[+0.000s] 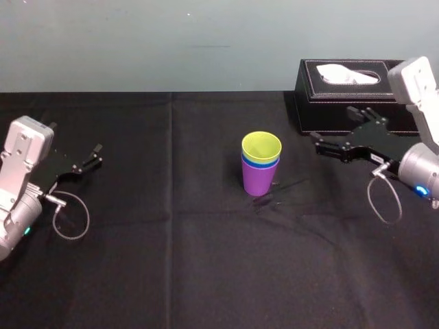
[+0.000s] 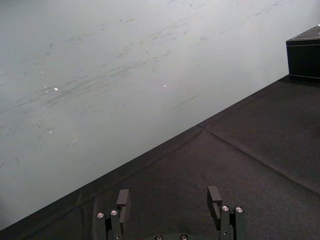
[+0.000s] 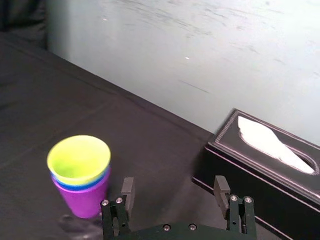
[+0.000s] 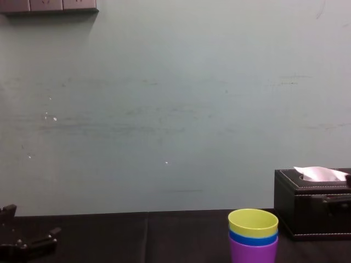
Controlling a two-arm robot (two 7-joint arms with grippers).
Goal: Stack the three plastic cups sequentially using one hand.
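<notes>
The right gripper point(image 1: 333, 128) hangs spread and empty, with the three nested cups point(image 1: 260, 168) standing ahead of its fingertips and the tissue box point(image 1: 309, 103) close beside it. A careless swing could topple the stack. The left gripper point(image 2: 168, 199), also spread, sits far off.

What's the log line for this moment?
stack: yellow-green cup in blue cup in purple cup | right gripper: jaws open, empty, right of stack | left gripper: jaws open, parked left
</notes>
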